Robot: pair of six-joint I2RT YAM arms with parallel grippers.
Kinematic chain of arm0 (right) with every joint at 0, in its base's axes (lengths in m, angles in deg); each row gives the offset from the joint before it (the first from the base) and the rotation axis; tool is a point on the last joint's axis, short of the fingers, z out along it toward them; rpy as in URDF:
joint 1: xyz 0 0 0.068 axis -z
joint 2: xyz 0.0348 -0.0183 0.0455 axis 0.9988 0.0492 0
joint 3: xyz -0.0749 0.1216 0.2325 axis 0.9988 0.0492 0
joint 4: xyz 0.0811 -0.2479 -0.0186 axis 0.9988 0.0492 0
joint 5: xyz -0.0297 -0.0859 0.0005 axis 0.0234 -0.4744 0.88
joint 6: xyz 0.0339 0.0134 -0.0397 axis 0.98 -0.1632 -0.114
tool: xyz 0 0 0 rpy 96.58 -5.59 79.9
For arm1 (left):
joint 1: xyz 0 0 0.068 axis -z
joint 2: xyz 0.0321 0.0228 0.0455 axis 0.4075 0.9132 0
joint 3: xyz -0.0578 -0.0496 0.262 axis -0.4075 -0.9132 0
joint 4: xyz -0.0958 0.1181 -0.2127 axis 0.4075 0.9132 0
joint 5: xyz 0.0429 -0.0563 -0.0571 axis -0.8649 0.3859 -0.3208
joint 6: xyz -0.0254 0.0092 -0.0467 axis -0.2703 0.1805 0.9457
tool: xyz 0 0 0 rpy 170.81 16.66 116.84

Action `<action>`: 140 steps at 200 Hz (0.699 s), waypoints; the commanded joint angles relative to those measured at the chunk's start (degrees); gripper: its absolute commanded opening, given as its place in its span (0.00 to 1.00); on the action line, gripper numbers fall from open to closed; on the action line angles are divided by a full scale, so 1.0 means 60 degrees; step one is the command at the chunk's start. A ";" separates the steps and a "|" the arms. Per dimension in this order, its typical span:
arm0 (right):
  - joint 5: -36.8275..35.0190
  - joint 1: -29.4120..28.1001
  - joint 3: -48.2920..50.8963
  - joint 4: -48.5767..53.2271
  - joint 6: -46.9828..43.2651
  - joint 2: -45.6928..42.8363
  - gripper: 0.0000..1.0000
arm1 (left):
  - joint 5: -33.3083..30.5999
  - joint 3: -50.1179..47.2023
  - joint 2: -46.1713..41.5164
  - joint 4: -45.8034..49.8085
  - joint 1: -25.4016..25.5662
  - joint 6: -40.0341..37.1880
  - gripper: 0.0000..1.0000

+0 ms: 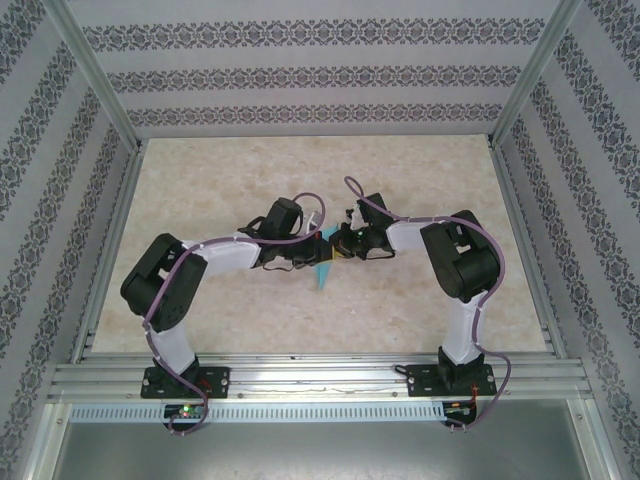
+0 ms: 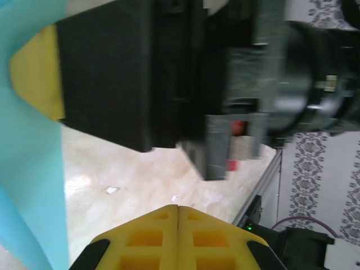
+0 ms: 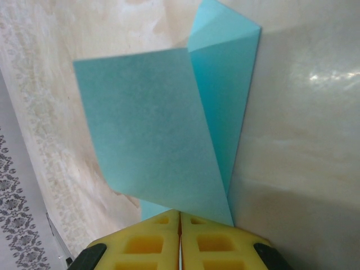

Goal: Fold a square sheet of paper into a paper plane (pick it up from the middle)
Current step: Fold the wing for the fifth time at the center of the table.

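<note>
Over the beige marbled table [image 1: 220, 190], the folded turquoise-blue square sheet of paper [image 3: 163, 124] juts lengthwise from the clamped right gripper [image 3: 180, 214]; the left gripper [image 2: 178, 209], closed and empty, sits just beside it.

No text, label, brand, number or sign can be read in any of the views. In the left wrist view a small red patch [image 2: 238, 127] sits on the dark housing [image 2: 107, 73] at the far side, too blurred to tell whether it carries any lettering. The wallpaper [image 1: 300, 78] on the far, left and right walls bears only bands of ornamental pattern, with no letters.
</note>
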 commanded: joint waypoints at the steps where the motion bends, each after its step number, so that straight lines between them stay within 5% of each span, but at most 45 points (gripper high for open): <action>1: -0.0352 -0.0455 0.0132 0.0370 0.0034 0.0607 0.10 | -0.0196 0.0113 0.0313 0.0548 0.0159 -0.0187 0.00; 140: -0.0265 -0.0440 0.0228 0.0348 0.0028 0.0447 0.10 | -0.0906 -0.0169 0.1166 0.0794 0.0247 -0.0370 0.00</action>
